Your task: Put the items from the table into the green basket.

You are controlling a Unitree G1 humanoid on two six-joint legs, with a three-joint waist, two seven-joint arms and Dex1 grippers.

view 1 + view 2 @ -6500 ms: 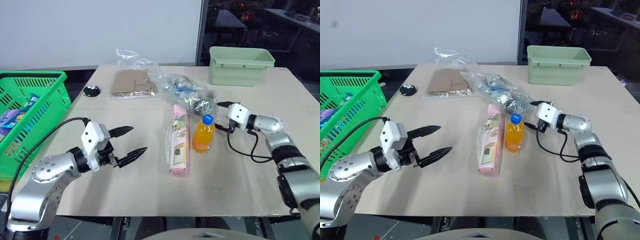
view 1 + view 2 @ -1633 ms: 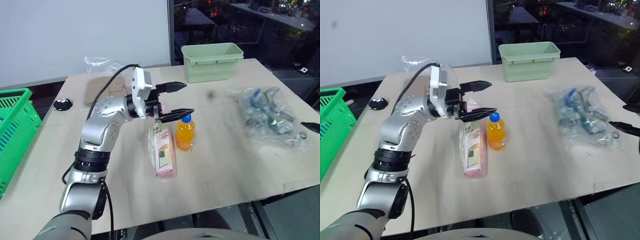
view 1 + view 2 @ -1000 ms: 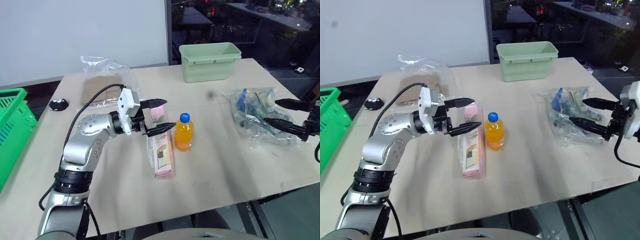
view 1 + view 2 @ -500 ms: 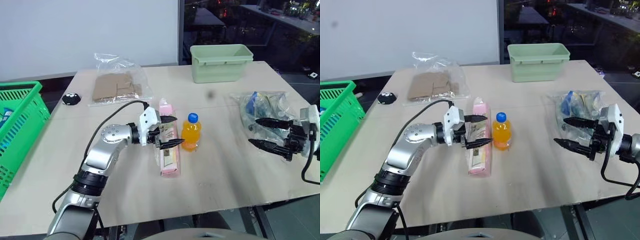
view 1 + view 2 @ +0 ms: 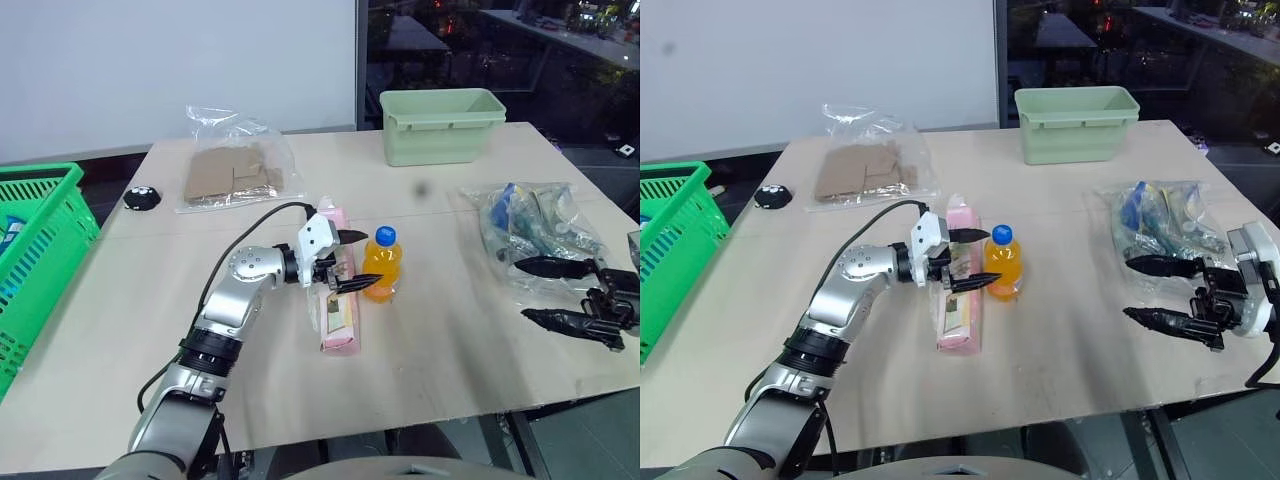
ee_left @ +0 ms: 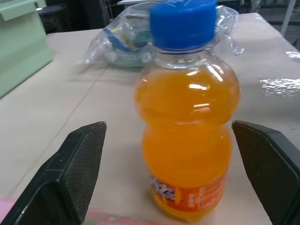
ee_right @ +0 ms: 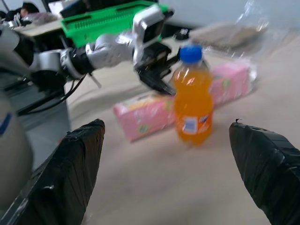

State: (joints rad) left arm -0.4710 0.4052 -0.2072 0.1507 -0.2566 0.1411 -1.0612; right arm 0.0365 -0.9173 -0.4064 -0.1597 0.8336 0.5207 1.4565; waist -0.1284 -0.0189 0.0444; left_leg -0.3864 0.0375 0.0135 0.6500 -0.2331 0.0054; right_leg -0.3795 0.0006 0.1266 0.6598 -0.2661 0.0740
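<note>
Orange-drink bottle (image 5: 379,265): small, blue cap, upright near the middle of the surface (image 5: 430,340). It stands just beside the snack packet, on that packet's right.

Snack packet (image 5: 338,300): long, pink with green print, lying flat, its length running away from the robot. Its far end lies under the left pincer.

Left pincer (image 5: 352,260): spread wide, holding nothing. It points toward the bottle from the bottle's left, above the far part of the packet. In the left wrist view the bottle (image 6: 186,112) stands between the two black fingers (image 6: 70,173), with open gaps on both sides; no contact shows.

Clear bag (image 5: 535,230): crinkly, holding blue and dark bits, lying on the right part of the surface, well apart from the bottle.

Right pincer (image 5: 1160,292): spread wide, holding nothing. It sits at the near right edge of the surface, just on the near side of the clear bag, its tips pointing left toward the bottle. The right wrist view looks across the surface at the bottle (image 7: 192,108), the packet (image 7: 154,112) and the left arm.

Green basket (image 5: 35,260): bright green, lattice sides, standing off the left edge of the surface, with some coloured packaging inside; its contents cannot be made out.

Other items on the surface: pale green tub (image 5: 442,125) at the far right; clear bag of brown cardboard pieces (image 5: 232,170) at the far left; small black round object (image 5: 141,197) near the far left edge.
</note>
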